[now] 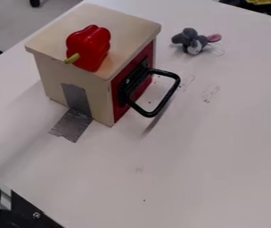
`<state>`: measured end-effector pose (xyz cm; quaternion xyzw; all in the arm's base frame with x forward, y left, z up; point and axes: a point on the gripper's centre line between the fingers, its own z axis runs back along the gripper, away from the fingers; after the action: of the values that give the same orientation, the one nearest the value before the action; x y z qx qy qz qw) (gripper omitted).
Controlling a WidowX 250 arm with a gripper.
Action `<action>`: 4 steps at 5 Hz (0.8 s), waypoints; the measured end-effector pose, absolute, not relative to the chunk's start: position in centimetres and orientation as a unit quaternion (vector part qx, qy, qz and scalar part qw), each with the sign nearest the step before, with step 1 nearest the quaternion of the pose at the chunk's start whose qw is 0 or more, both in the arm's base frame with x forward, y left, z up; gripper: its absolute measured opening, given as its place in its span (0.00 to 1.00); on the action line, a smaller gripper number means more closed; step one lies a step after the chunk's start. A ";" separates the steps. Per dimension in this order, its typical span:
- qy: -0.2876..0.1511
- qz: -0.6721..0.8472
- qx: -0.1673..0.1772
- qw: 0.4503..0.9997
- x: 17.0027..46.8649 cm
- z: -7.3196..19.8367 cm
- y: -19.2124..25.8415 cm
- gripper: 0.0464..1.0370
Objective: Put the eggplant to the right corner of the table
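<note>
Awaiting confirmation was the eggplant's delivery to the table's [221, 156] right corner; a red pepper [90, 46] topped a box [50, 75]. The gripper's state could not be told.

Grey floor [10, 22] lies beyond the white table's [221, 151] edge.

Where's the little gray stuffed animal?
In the camera view, the gray stuffed animal is near the top of the table, right of the wooden box.
</note>
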<state>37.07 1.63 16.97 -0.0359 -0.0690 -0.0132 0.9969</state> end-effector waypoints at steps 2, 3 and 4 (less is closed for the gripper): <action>-0.048 -0.019 -0.025 0.998 40.5 11.2 -4.7 0.66; -0.051 -0.004 -0.020 0.999 41.5 7.5 -6.3 0.66; -0.039 0.003 -0.025 0.999 41.9 4.0 -6.9 0.66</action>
<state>41.88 -6.87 3.96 -0.0247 -0.0390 0.0032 0.9989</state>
